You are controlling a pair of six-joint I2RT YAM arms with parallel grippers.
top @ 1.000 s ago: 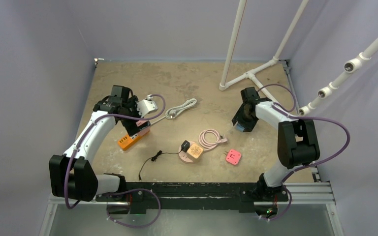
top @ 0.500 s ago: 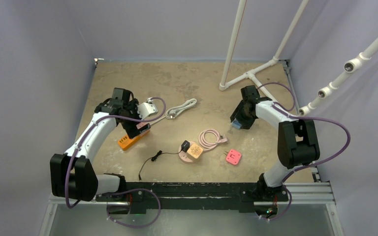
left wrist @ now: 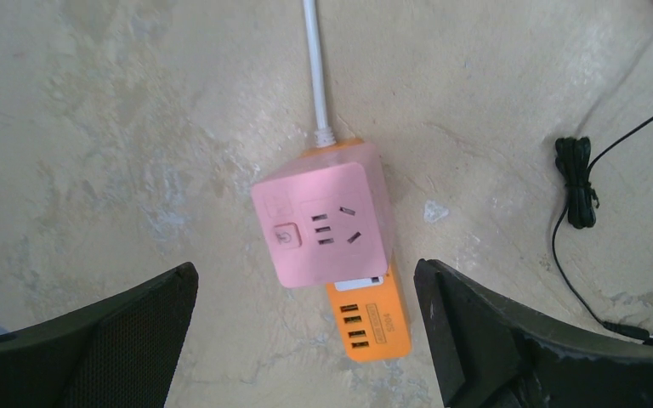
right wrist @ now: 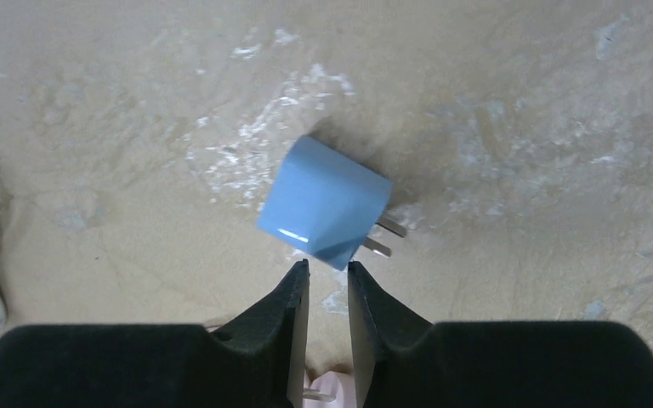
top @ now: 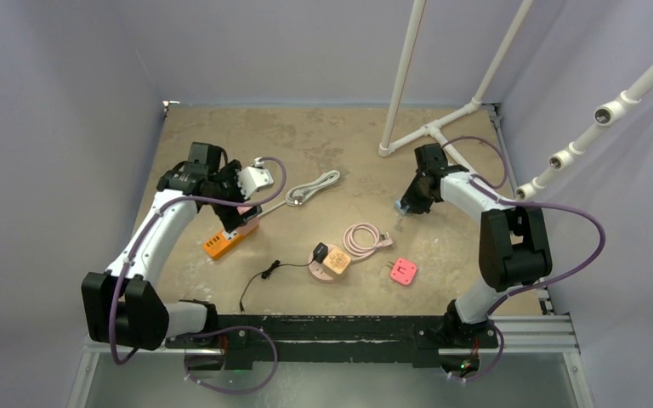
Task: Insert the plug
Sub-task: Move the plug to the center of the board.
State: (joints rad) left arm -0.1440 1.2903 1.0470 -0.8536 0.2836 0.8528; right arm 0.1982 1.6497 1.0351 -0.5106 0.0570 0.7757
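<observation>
Two sets: left fingers [left wrist: 93,348] spread wide above pink socket cube [left wrist: 321,223]; right fingers [right wrist: 285,323] almost together, gripping nothing, far right of that cube, blue plug [right wrist: 325,202] likewise there, lying loose on surface [right wrist: 519,102]

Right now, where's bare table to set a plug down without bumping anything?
Barest: the far middle of the table, between the white cable and the back wall, left of the pipe stand. Also free: right of the pink plug. Crowded: near centre, around the round charger, pink cable and black cord.
</observation>
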